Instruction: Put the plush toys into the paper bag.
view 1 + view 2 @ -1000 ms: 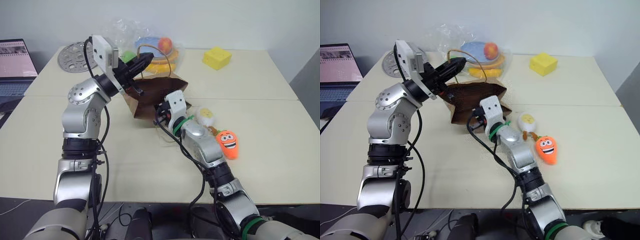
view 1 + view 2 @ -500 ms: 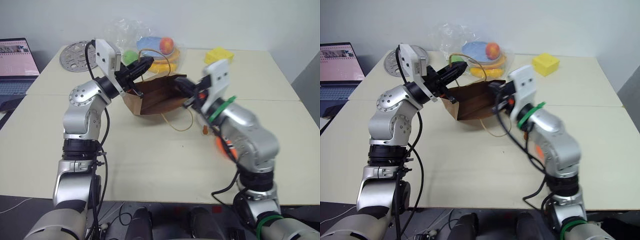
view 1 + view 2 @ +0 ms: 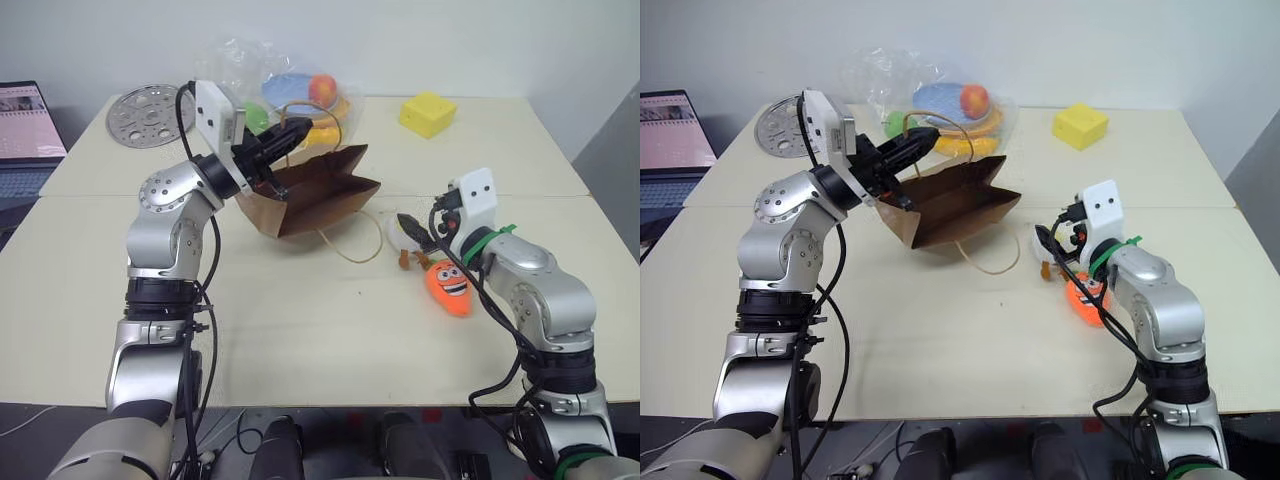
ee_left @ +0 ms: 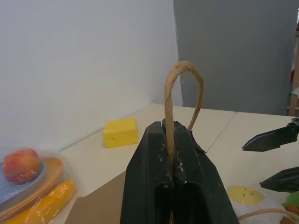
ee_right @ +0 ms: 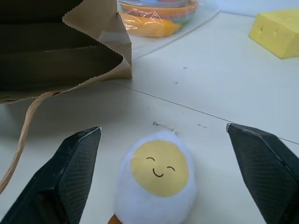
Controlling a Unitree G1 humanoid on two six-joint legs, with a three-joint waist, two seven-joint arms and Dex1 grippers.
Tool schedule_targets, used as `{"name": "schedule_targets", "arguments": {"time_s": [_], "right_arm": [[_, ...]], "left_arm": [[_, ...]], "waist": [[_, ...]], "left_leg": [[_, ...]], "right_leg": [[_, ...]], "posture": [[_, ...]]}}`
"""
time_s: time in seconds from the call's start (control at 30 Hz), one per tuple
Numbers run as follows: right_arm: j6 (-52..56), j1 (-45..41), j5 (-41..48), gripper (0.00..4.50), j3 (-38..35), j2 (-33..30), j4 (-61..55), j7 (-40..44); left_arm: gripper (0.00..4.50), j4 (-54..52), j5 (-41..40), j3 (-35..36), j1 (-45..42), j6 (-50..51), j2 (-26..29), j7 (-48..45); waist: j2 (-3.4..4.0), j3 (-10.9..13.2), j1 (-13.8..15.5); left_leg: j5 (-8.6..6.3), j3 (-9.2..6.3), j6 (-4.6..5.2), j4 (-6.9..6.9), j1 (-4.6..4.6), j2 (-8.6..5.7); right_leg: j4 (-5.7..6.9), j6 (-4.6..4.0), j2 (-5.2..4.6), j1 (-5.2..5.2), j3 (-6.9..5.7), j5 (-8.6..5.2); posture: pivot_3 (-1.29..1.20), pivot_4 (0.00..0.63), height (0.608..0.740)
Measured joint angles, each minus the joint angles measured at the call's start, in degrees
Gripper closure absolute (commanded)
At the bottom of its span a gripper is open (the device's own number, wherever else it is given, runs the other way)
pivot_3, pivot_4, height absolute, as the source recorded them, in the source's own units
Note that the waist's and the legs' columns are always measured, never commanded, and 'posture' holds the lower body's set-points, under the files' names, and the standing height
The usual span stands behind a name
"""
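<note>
The left claw (image 3: pixel 297 130) is seen clamped shut on one twine handle (image 4: pixel 175 93) of the paper bag (image 3: pixel 310 190), the loop rising out between its closed black fingers, while the right claw (image 5: pixel 163 177) is spread wide and holds nothing, its two fingers (image 5: pixel 70 172) standing on either side of the egg toy (image 5: pixel 156 175) without touching it. Both arms are raised over a pale bench (image 3: pixel 300 320) made of two tops pushed together. The brown bag is found at the middle of the bench, tipped on its side with its mouth turned toward the right, its rim lifted at the left by the held handle; its second handle (image 3: pixel 350 245) is laid loose on the bench on the near side. At the far side, just behind the bag, a clear plastic bag (image 3: pixel 250 70) is seen with a blue plate and shiny fruit (image 3: pixel 322 88) inside. A laptop (image 3: pixel 25 130) is placed at the far left edge, and a perforated metal disc (image 3: pixel 150 112) lies far left on the bench. A yellow cheese-like block (image 3: pixel 427 112) sits at the far right, well apart from the bag. To the right of the bag, the white egg toy lies near the bag's mouth, and the orange carrot toy (image 3: pixel 448 286) is laid just on its near side, touching or nearly touching it, under the right wrist.
</note>
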Motion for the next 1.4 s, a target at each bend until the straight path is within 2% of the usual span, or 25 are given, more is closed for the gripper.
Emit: {"name": "schedule_targets", "arguments": {"time_s": [0.43, 0.47, 0.5, 0.87, 1.03, 1.2, 1.3, 1.4], "right_arm": [[4.8, 3.9, -0.5, 0.01, 3.0, 0.7, 0.5, -3.0], [4.5, 3.9, -0.6, 0.38, 3.0, 0.6, 0.6, -3.1], [4.0, 3.9, -0.7, 0.54, 3.0, 0.5, 1.0, -3.0], [0.7, 4.8, -2.2, 4.48, 3.1, -0.9, 2.3, -2.4], [-0.7, 4.8, -2.2, 4.48, 3.1, -1.0, 2.3, -2.2], [-7.6, 3.5, -1.4, 4.48, 1.1, -3.6, -1.0, 0.4], [-5.1, 2.9, 3.8, 4.48, -2.5, -5.0, -5.3, 3.6], [1.8, -1.3, 10.8, 4.48, -5.4, -6.8, -9.1, 6.2]], "left_arm": [[4.50, -0.8, -0.2, 0.0, 0.5, 1.0, 0.5, 0.0], [4.50, -0.8, -0.3, 0.0, 0.5, 1.0, 0.5, 0.1], [4.50, -0.8, -0.3, 0.0, 0.5, 1.0, 0.5, 0.1], [4.50, -0.8, -0.3, 0.0, 0.5, 1.0, 0.5, -0.1], [4.50, -0.8, -0.3, 0.0, 0.5, 1.0, 0.5, -0.2], [4.50, -0.9, -0.3, 0.0, 0.5, 1.0, 0.4, -0.2], [4.50, -1.1, -0.4, -0.1, 0.8, 1.0, 0.5, -0.2], [4.50, -1.1, -0.4, -0.2, 0.8, 1.0, 0.4, -0.3]], "waist": [[0.00, 0.0, 0.5], [0.00, 0.0, 0.5], [0.00, 0.0, 0.5], [0.00, 0.0, 0.9], [0.00, 0.0, 0.9], [0.00, 0.0, 1.0], [0.00, 0.0, 1.0], [0.00, 0.0, 0.9]], "left_leg": [[0.00, 0.00, 0.00, 0.01, -0.01, 0.00], [0.00, 0.00, 0.00, 0.01, -0.01, 0.00], [0.00, 0.00, 0.00, 0.01, -0.01, 0.00], [0.00, 0.01, 0.00, 0.01, -0.01, 0.00], [0.00, 0.00, 0.00, 0.01, -0.01, 0.00], [0.00, 0.00, 0.00, 0.02, -0.01, 0.00], [0.00, 0.00, 0.00, 0.02, -0.01, 0.00], [0.00, -0.01, 0.00, 0.03, 0.00, 0.00]], "right_leg": [[0.00, 0.00, 0.00, -0.01, 0.00, 0.00], [0.00, 0.00, 0.00, -0.01, 0.00, 0.00], [0.00, 0.00, 0.00, 0.00, 0.00, 0.00], [0.00, 0.00, 0.00, 0.00, 0.00, 0.00], [0.00, 0.00, 0.00, 0.00, 0.00, 0.00], [-0.01, 0.00, 0.00, 0.00, -0.02, 0.00], [-0.01, 0.00, 0.00, 0.01, -0.02, 0.00], [0.02, 0.00, 0.00, 0.02, -0.02, 0.00]], "posture": [[0.00, 0.150, 0.740], [0.00, 0.150, 0.740], [0.00, 0.150, 0.740], [0.00, 0.150, 0.740], [0.00, 0.150, 0.740], [0.00, 0.150, 0.740], [0.00, 0.150, 0.740], [0.00, 0.150, 0.740]]}}
